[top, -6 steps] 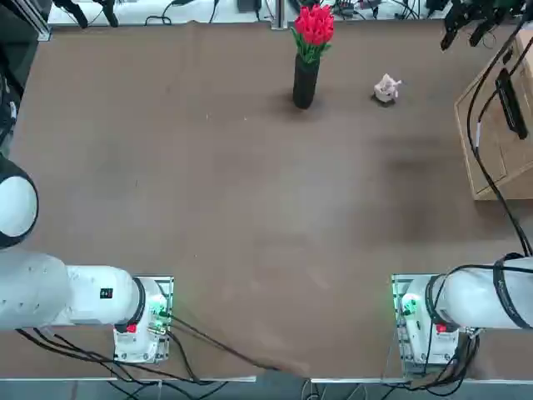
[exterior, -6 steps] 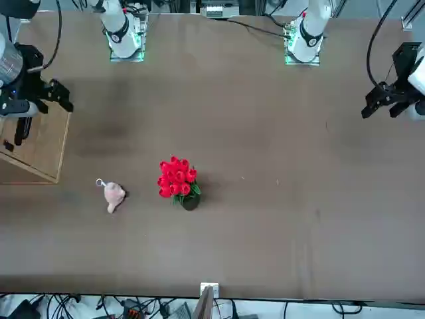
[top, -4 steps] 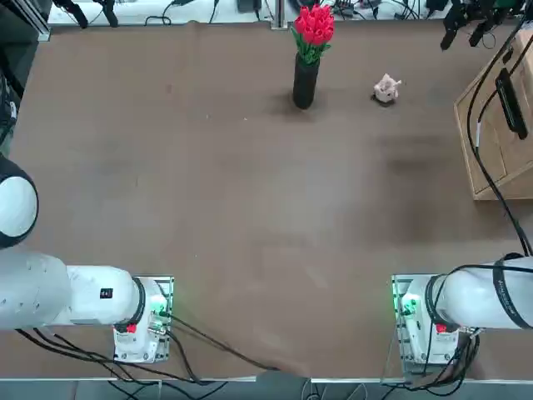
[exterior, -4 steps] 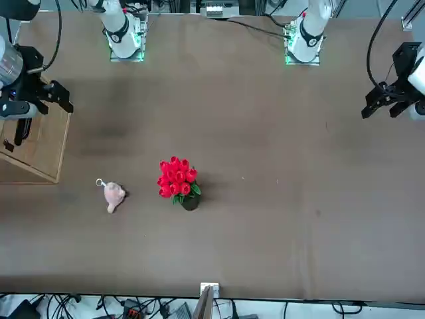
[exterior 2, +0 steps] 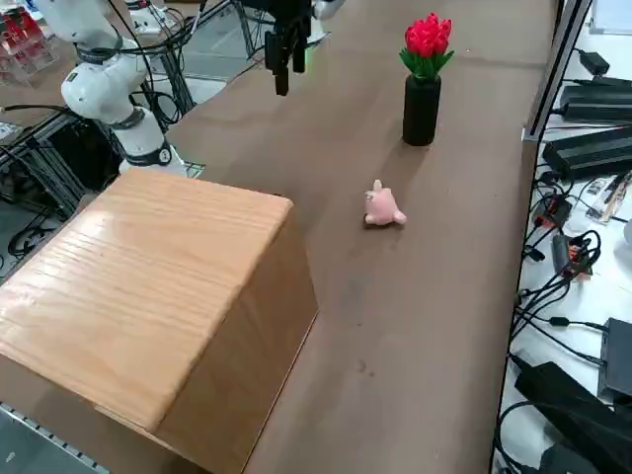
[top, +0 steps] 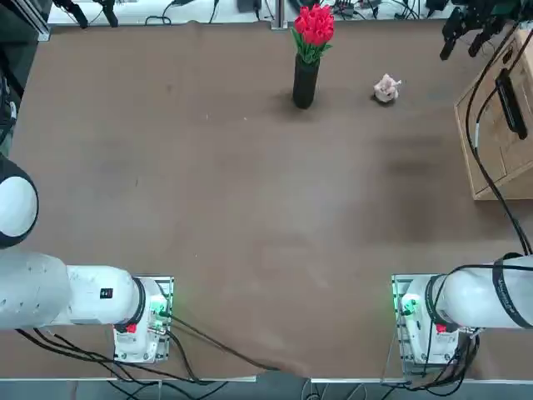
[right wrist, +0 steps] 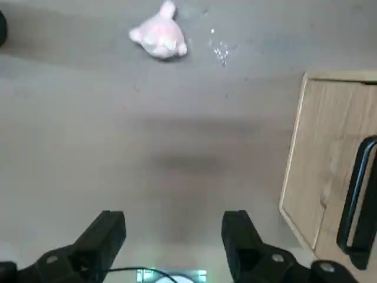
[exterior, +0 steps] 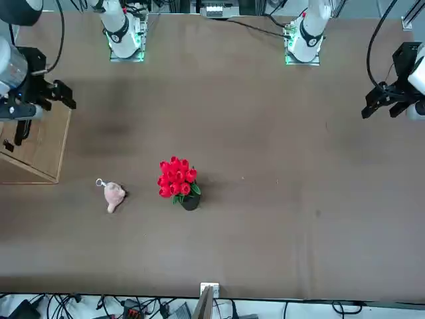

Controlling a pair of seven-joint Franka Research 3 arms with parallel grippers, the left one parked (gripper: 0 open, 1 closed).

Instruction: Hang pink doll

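Containers: two on the table (top: 250,183). (1) Black vase (top: 306,82), upright, holding a bunch of bright red tulips (top: 313,27) with green stems and leaves; blooms stand above its rim. (2) Wooden cabinet (exterior 2: 148,296) on the robot's right side of the table, with a black handle (top: 511,104) on its front. Its interior does not show in any view; contents cannot be told.

Task object: pink doll (exterior 2: 383,205), small, plush, pale pink, with stubby limbs. Lies directly on the tabletop, in neither container, between the vase and the cabinet and apart from both. A small white loop (exterior: 99,182) shows at one end of it in the front view.

End effector: right gripper (right wrist: 174,221) is raised above the table, its two black fingers wide apart with nothing between them. Doll is clear of both fingers. Right wrist view also takes in the cabinet front and its handle.
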